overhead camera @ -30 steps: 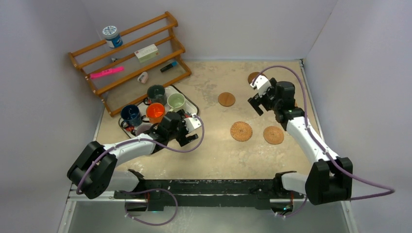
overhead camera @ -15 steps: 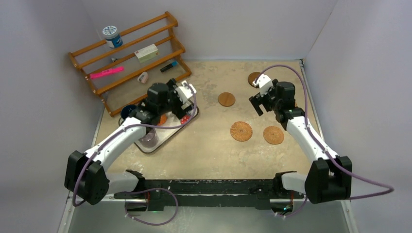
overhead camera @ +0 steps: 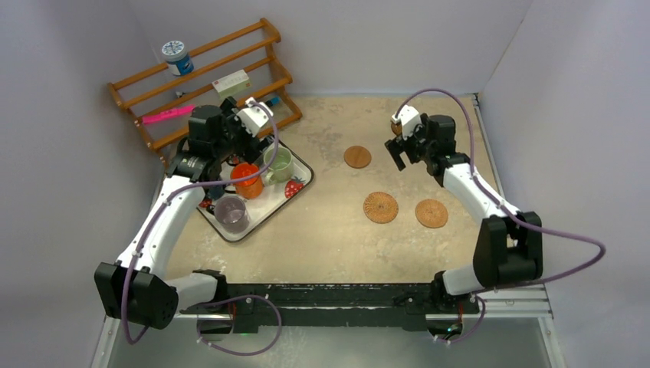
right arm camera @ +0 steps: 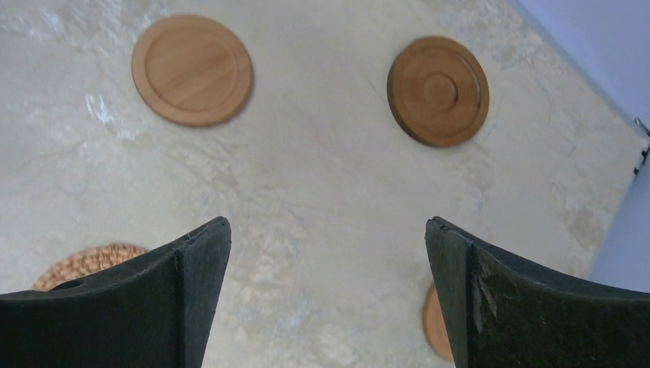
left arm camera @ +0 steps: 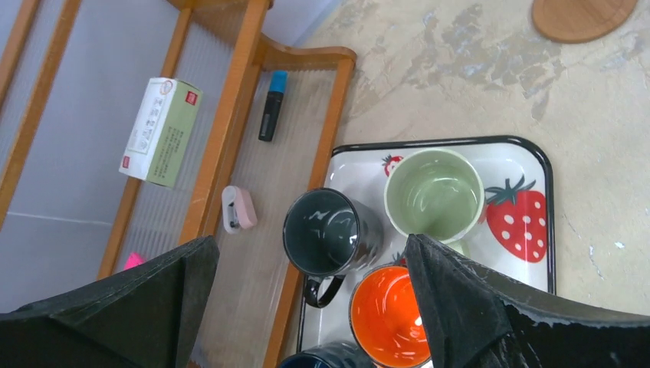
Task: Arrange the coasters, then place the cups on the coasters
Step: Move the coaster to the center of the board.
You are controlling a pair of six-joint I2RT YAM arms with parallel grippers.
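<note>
Currently, left pincer (left arm camera: 310, 241) spread, cups (left arm camera: 434, 193) on tray (left arm camera: 512, 158)

Left arm (overhead camera: 164, 220): base at lower left of the top view, long reach up to the upper left, wrist tipped downward. Left gripper (left arm camera: 306, 249): pointing forward and slightly down, jaws spread wide, empty.

Right arm (overhead camera: 469, 186): base at lower right, elbow folded at the right edge, forearm angled up-left toward upper centre-right. Right gripper (right arm camera: 328, 230): pointing forward at a downward slant, jaws wide apart, empty.

Top: high, far, downward. My left wrist: close over tray (left arm camera: 502, 157) (overhead camera: 305, 170), shared with top. Right wrist: close over coasters (right arm camera: 192, 69), right of tray.
</note>
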